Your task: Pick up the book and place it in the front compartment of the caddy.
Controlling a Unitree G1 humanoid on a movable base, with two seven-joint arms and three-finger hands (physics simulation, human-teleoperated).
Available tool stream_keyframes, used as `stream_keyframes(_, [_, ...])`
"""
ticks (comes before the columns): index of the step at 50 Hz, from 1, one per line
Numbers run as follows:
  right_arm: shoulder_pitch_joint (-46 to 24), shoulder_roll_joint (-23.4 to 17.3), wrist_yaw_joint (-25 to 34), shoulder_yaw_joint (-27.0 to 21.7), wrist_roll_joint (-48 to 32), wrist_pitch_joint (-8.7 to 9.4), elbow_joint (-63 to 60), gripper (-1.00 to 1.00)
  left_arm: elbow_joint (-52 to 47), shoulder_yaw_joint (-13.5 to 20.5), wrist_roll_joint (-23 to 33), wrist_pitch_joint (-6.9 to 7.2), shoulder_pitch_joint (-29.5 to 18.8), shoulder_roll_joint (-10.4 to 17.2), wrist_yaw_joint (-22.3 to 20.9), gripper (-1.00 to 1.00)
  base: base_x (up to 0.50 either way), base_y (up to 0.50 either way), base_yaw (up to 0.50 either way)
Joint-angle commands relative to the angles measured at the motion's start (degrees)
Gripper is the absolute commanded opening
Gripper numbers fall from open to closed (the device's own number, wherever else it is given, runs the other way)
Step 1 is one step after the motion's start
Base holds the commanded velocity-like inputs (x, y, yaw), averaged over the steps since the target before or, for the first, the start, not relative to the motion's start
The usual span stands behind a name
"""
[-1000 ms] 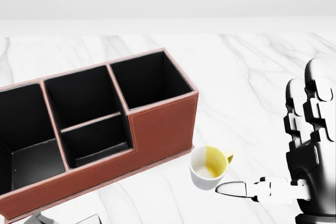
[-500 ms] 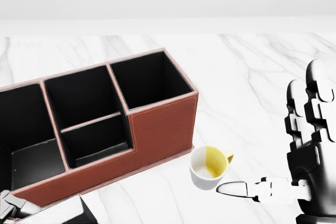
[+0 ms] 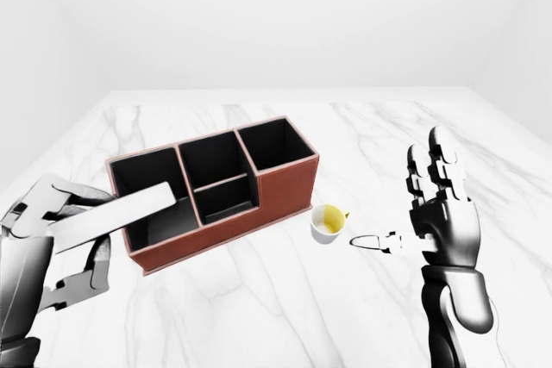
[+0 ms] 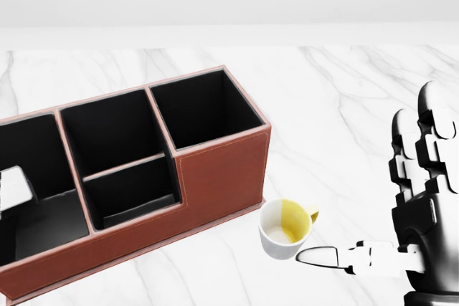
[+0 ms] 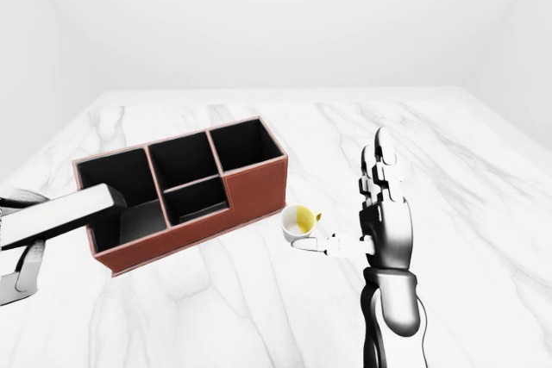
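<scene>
The book [image 3: 110, 215] is a pale grey slab, tilted, with my left hand [image 3: 86, 239] shut on its left end: thumb on top, fingers underneath. Its right end hangs over the leftmost compartment of the red-brown caddy [image 3: 285, 191], which has black insides. In the head view only a corner of the book [image 4: 14, 188] shows at the left edge, above that compartment. My right hand [image 3: 397, 191] stands open on the right, fingers upright, thumb pointing left, holding nothing.
A white cup with a yellow inside [image 4: 285, 228] stands by the caddy's right end, just left of my right thumb tip. Everything rests on a white marble table [image 4: 344, 105] with pale walls behind.
The left hand has lifted the book from the head view's bottom edge to its left edge, over the caddy's leftmost compartment. The right hand, cup and caddy have stayed put.
</scene>
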Motion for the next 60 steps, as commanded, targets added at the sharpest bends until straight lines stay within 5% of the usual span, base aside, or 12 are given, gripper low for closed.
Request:
stream_keyframes(1, [-0.1,0.0,0.0,-0.2,0.2,0.0,-0.2,0.99,-3.0,6.0,9.6,0.0,-17.7,6.7,0.0,-1.0,0.0,0.0,0.0])
stream_keyframes(2, [-0.2,0.0,0.0,-0.2,0.2,0.0,-0.3,0.99,-3.0,2.9,13.6,0.0,-20.5,9.8,0.0,-1.0,0.0,0.0,0.0])
stream_keyframes(4, [-0.2,0.0,0.0,-0.2,0.2,0.0,-0.1,0.99,-3.0,1.0,16.4,0.0,-22.3,11.7,0.0,-1.0,0.0,0.0,0.0])
stream_keyframes(16, [-0.8,-0.2,0.0,-0.5,0.3,0.0,1.7,0.99,-3.0,-5.5,23.7,0.0,-27.1,17.6,0.0,-0.98,0.0,0.0,0.0])
stream_keyframes(18, [-0.4,-0.1,0.0,-0.4,0.3,0.0,1.6,0.99,-3.0,-9.4,26.1,0.0,-28.6,20.2,0.0,-0.96,0.0,0.0,0.0])
stream_keyframes(23, [-0.4,-0.1,0.0,-0.4,0.3,0.0,1.6,0.99,-3.0,-9.8,26.1,0.0,-28.5,20.8,0.0,-0.96,0.0,0.0,0.0])
stream_keyframes(25, [-0.2,0.0,-0.2,-0.2,0.1,0.0,1.0,0.99,-3.0,-16.2,27.7,0.0,-29.9,23.3,0.0,-0.94,0.0,0.0,0.0])
stream_keyframes(29, [-0.2,0.0,-0.2,-0.1,0.1,0.0,1.0,0.99,-3.0,-17.4,25.7,0.0,-29.2,24.9,0.0,-0.94,0.0,0.0,0.0])
stream_keyframes(32, [0.0,0.0,-0.3,-0.1,-0.1,0.0,1.2,0.99,-3.0,-21.4,22.4,0.0,-29.5,27.0,0.0,-0.93,0.0,0.0,0.0])
stream_keyframes(43, [-0.4,-0.1,-0.3,-0.6,-0.1,0.0,1.7,0.99,-1.5,-24.4,14.3,0.0,-31.3,30.0,0.0,-0.93,0.0,0.0,0.0])
stream_keyframes(60, [0.2,0.0,0.0,-1.1,-0.5,0.0,0.9,0.99,1.4,-24.3,3.2,0.0,-30.0,28.3,0.0,-0.94,0.0,0.0,0.0])
